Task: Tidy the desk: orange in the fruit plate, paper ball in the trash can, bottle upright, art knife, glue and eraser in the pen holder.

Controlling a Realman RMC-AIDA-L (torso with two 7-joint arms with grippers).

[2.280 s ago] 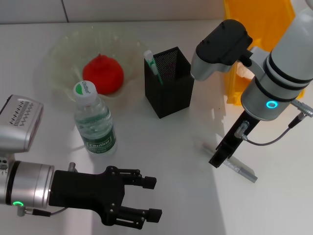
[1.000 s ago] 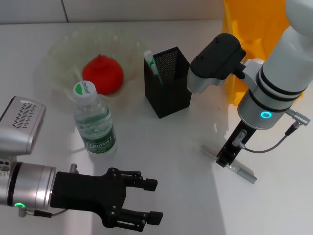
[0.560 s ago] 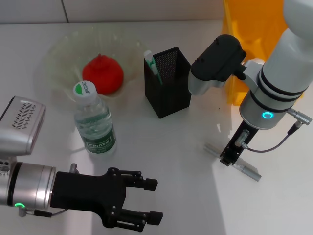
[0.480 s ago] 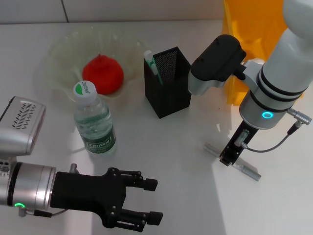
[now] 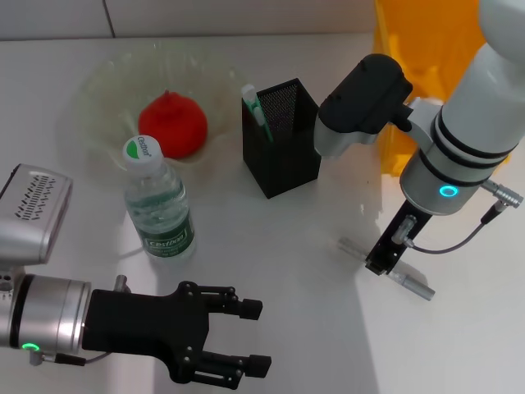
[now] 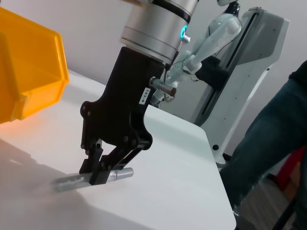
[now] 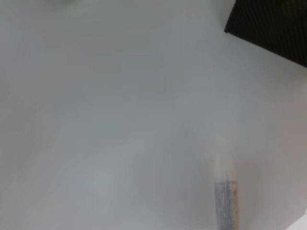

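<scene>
The silver art knife (image 5: pixel 410 281) lies on the white table at the right. My right gripper (image 5: pixel 379 264) stands upright over it, fingers shut around its middle. The left wrist view shows the right gripper (image 6: pixel 96 173) clamped on the knife (image 6: pixel 120 175) at table level. One end of the knife (image 7: pixel 225 206) shows in the right wrist view. My left gripper (image 5: pixel 246 336) is open and empty at the front left. The orange (image 5: pixel 172 123) lies in the clear fruit plate (image 5: pixel 98 90). The bottle (image 5: pixel 157 205) stands upright. The black pen holder (image 5: pixel 283 139) holds a green-and-white glue stick (image 5: pixel 253 105). Paper ball and eraser are out of view.
The yellow trash can (image 5: pixel 426 49) stands at the back right, behind my right arm. A corner of the pen holder (image 7: pixel 273 28) shows in the right wrist view. Bare table lies between the bottle and the knife.
My right gripper has shifted a little to the right along the knife, and has closed on it. My left arm has hardly moved.
</scene>
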